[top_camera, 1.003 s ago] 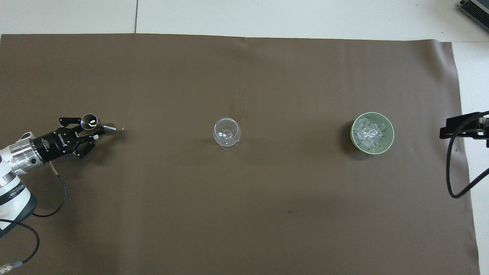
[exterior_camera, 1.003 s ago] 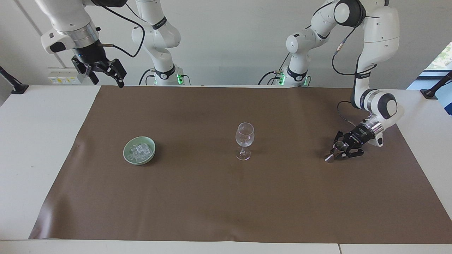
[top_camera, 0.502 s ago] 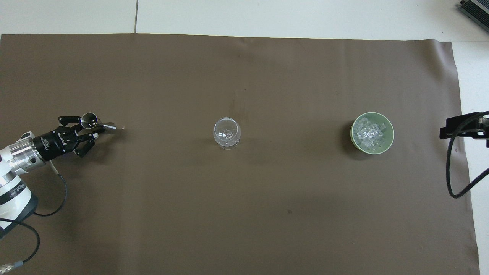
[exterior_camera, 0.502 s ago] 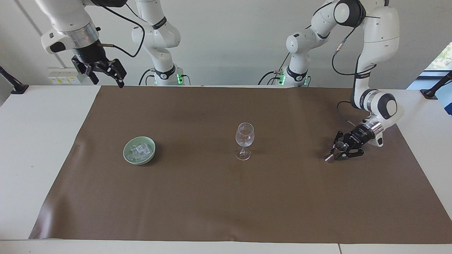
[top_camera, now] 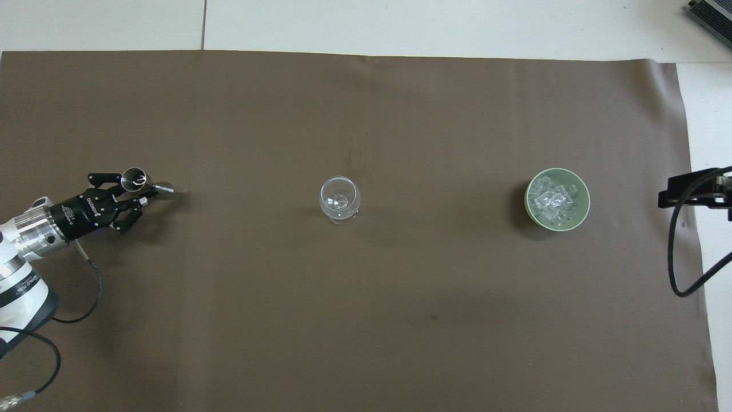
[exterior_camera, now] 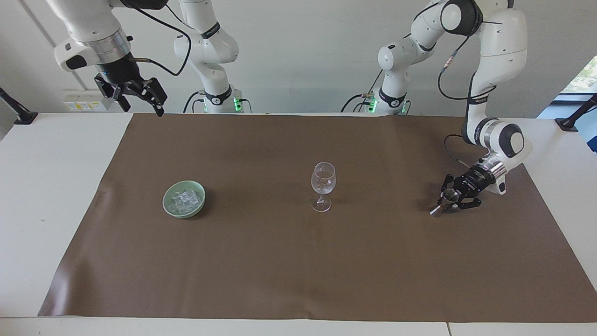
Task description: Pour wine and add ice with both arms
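A clear wine glass [exterior_camera: 322, 184] [top_camera: 340, 198] stands upright in the middle of the brown mat [exterior_camera: 298, 270]. Toward the right arm's end sits a pale green bowl [exterior_camera: 184, 214] [top_camera: 528, 199] holding several cubes of ice [exterior_camera: 184, 199] [top_camera: 552, 198]. Toward the left arm's end, my left gripper [exterior_camera: 448, 199] [top_camera: 142, 193] is low over the mat, shut on the waist of a small metal jigger [exterior_camera: 442, 203] [top_camera: 137, 179] that tilts toward the glass. My right gripper [exterior_camera: 137, 95] hangs open, high above the mat's short end, beyond the bowl. No wine shows.
White tabletop surrounds the mat. A black cable [top_camera: 680, 252] loops down from the right wrist at the mat's edge. Black clamps stand at both table ends near the robots.
The left gripper's fingers have drawn in a little tighter around the jigger, and the hand has shifted slightly. The glass, bowl and right arm are where they were.
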Action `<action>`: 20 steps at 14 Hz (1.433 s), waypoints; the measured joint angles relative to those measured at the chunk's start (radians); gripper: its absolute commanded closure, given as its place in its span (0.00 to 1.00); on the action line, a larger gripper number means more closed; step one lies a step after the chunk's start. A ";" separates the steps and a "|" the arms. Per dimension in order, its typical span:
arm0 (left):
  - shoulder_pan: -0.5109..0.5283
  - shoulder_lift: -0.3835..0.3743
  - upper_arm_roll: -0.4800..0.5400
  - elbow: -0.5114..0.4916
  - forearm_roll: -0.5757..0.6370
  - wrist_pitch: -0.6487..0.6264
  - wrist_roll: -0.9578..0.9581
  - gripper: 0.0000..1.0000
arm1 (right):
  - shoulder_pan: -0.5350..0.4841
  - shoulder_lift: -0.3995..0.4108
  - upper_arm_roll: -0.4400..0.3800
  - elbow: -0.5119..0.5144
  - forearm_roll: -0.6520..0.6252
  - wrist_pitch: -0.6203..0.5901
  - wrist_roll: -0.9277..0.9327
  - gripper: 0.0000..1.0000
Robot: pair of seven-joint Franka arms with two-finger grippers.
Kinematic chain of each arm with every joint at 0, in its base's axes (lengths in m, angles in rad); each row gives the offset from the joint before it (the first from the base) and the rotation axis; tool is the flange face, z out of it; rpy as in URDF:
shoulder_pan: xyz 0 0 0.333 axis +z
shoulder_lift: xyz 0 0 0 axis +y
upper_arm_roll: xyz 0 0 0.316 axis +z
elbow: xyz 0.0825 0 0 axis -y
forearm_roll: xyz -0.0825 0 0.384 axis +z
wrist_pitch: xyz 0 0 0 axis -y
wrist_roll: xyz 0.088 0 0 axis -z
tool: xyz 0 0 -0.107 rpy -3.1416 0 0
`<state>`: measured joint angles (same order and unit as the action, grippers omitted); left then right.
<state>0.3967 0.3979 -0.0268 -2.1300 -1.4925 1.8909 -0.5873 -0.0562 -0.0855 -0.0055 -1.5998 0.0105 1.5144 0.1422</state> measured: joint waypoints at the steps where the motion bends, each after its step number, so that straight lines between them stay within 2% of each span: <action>1: 0.000 0.000 0.000 0.000 -0.001 0.000 0.000 0.87 | 0.000 0.000 0.000 0.000 0.000 0.000 0.000 0.00; 3: 0.000 -0.001 0.000 -0.001 -0.005 0.000 0.000 1.00 | 0.000 0.000 0.000 0.000 0.000 0.000 0.000 0.00; 16: 0.004 -0.002 0.005 0.008 -0.017 -0.004 -0.073 1.00 | 0.000 0.000 0.000 0.000 0.000 0.000 0.000 0.00; 20: 0.008 -0.005 0.009 0.049 -0.019 -0.065 -0.086 1.00 | 0.000 0.000 0.000 0.000 0.000 0.000 0.000 0.00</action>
<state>0.4043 0.3933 -0.0175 -2.0812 -1.5111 1.8256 -0.6728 -0.0562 -0.0855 -0.0055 -1.5998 0.0105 1.5144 0.1422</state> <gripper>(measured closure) 0.793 0.000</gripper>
